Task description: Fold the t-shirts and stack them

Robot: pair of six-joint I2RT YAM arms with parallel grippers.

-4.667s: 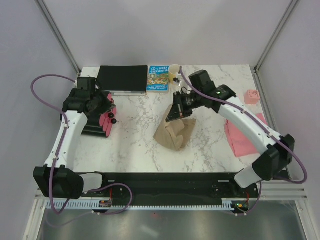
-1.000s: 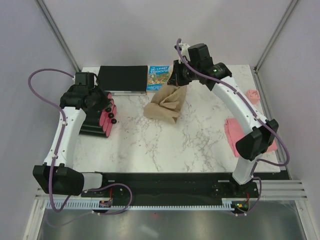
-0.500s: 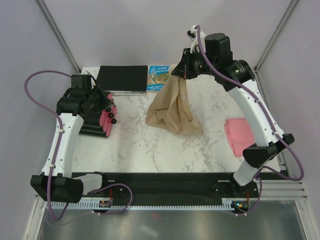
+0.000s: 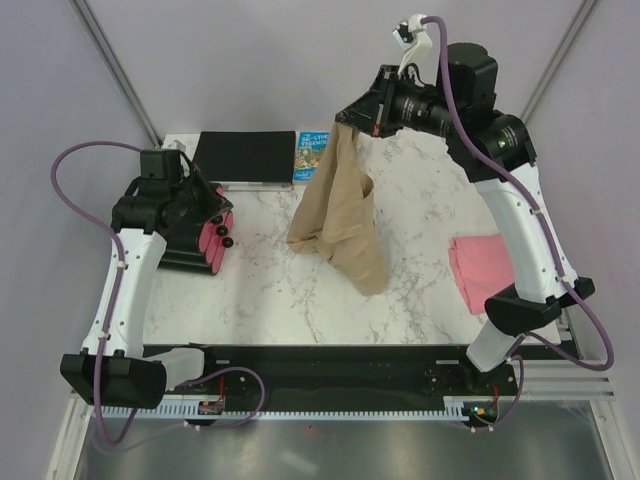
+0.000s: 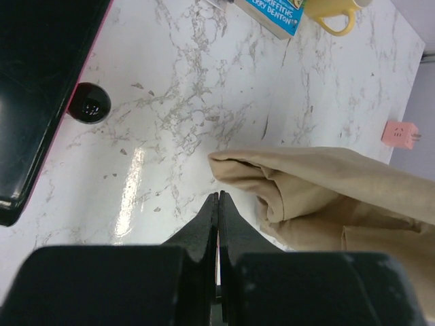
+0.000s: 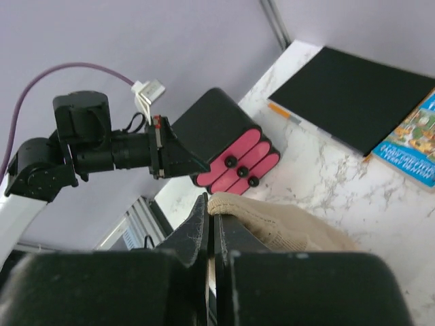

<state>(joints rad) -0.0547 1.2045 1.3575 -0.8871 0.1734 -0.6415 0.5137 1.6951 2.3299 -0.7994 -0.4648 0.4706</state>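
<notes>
Shake-out: right gripper (image 4: pixel 348 122) pinches the crumpled tan cloth t-shirt (image 4: pixel 340 215) aloft at the far side.
Next, left gripper (image 5: pixel 218 196), pressed together, should open and catch a corner.

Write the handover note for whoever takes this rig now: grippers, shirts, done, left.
Right gripper: shut on the tan shirt, held high; the shirt hangs unfolded, its lower end seemingly on the table.
Left gripper: shut, empty, over the table near the tan shirt.
Pink shirt: lies at the table's right edge.
Done: nothing stacked.
Left: spread and fold the tan shirt, then stack the two.
</notes>
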